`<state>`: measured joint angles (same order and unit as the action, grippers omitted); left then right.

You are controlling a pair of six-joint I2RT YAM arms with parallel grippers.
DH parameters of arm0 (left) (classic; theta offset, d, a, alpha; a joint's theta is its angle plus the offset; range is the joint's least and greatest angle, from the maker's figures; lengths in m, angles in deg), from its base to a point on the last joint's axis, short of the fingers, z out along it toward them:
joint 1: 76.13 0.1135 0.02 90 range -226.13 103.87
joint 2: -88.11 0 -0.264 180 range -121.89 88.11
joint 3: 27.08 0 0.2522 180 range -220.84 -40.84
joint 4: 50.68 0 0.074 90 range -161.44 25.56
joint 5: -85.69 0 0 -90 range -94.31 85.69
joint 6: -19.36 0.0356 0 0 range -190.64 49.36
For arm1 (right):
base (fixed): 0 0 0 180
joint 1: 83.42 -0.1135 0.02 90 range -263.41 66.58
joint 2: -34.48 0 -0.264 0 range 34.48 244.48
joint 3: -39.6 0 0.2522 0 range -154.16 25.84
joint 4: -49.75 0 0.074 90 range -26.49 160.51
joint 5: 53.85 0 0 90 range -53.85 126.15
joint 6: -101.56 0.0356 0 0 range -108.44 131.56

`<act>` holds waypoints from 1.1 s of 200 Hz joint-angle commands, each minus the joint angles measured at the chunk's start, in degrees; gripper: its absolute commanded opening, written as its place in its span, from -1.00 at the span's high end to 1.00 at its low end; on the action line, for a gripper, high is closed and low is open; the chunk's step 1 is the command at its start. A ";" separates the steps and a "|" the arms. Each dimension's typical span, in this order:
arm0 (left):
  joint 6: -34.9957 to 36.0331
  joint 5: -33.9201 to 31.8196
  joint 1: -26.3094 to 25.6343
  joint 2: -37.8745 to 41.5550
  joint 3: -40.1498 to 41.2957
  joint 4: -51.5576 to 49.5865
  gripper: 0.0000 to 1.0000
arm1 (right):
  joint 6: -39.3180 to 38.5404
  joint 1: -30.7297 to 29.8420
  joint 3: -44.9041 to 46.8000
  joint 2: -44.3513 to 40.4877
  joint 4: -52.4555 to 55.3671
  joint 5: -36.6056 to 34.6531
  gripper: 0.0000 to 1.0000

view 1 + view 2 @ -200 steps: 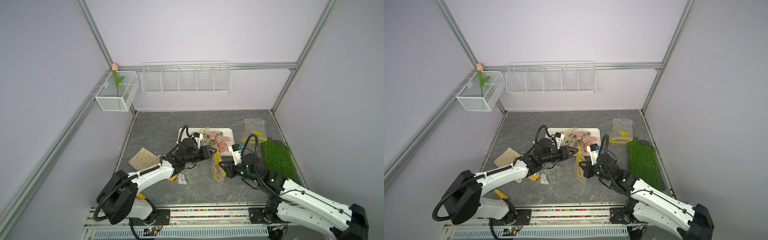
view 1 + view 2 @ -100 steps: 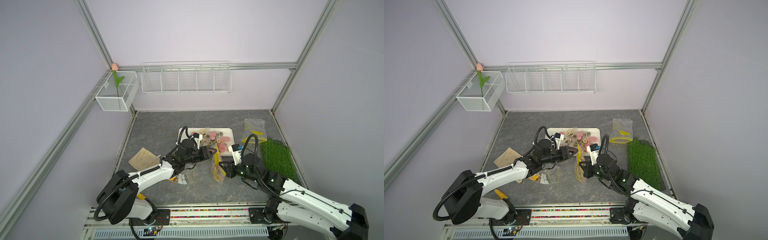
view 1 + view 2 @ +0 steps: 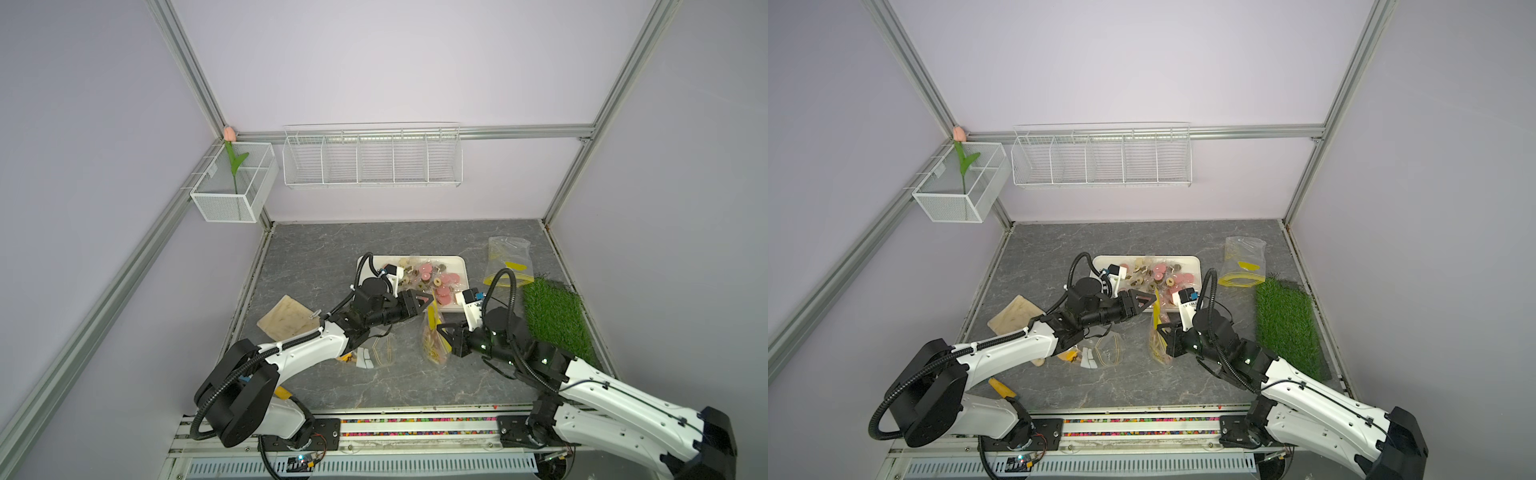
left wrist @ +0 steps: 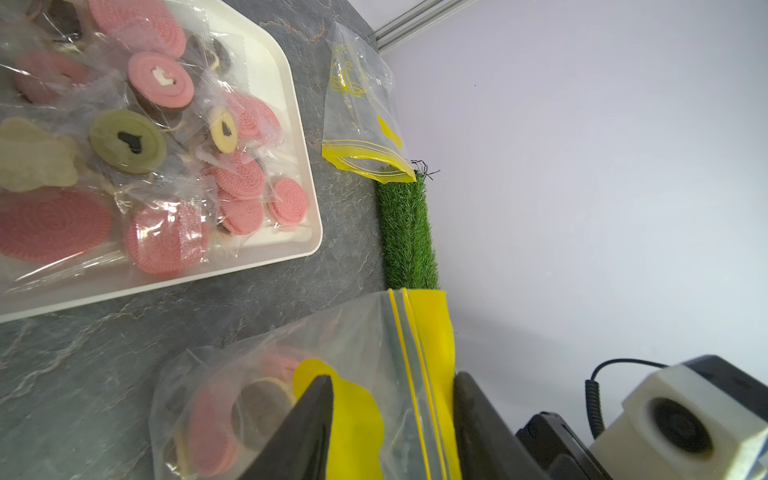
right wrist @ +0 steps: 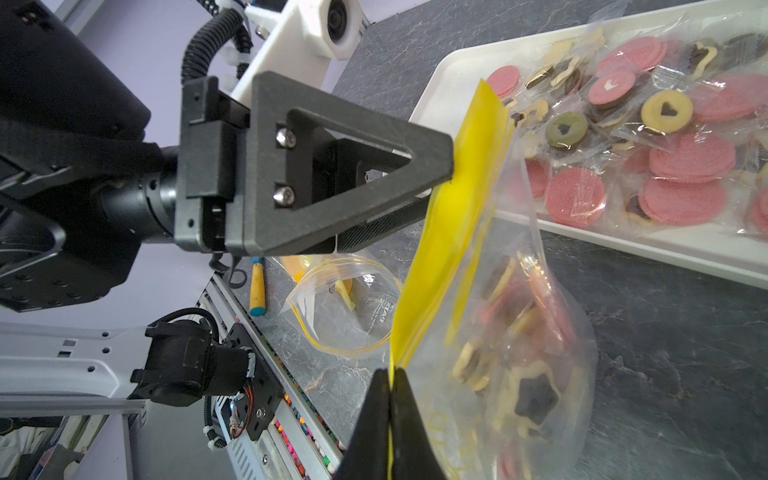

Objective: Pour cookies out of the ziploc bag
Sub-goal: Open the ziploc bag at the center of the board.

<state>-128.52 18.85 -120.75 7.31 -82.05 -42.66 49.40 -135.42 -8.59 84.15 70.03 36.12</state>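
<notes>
The left arm is stretching low across the table from its near-side base, wrist level. The left gripper (image 3: 430, 300) is pointing at the far end of the yellow zip band (image 5: 449, 249) on the ziploc bag (image 3: 434, 345). In the left wrist view its jaws are standing apart with the band running between them, and one fingertip (image 5: 436, 162) is touching the band's edge. The right arm is folding in from the opposite side, elbow bent. The right gripper (image 5: 390, 374) is pinching the band's near end, jaws pressed together on it.

The bag is hanging between the two claws, its belly slumping on the table, with part of the cookies (image 5: 532, 399) sitting inside. More are lying wrapped on the white tray (image 3: 458, 262), whose near edge is running just beside the bag. Bare table is lying open between the bag and the front rail. A second clear bag (image 3: 374, 353) is lying by the left forearm, and the grass mat (image 3: 552, 320) is flanking the right arm.
</notes>
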 commanded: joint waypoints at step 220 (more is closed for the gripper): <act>-6.13 2.66 -2.73 4.94 4.85 0.69 -0.10 | -0.85 -0.85 -0.14 0.53 -1.19 -1.02 0.87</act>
<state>-133.16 21.47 -123.09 11.62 -78.51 -42.03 49.23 -135.75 -8.59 84.65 70.01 35.90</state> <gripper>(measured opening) 0.551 0.066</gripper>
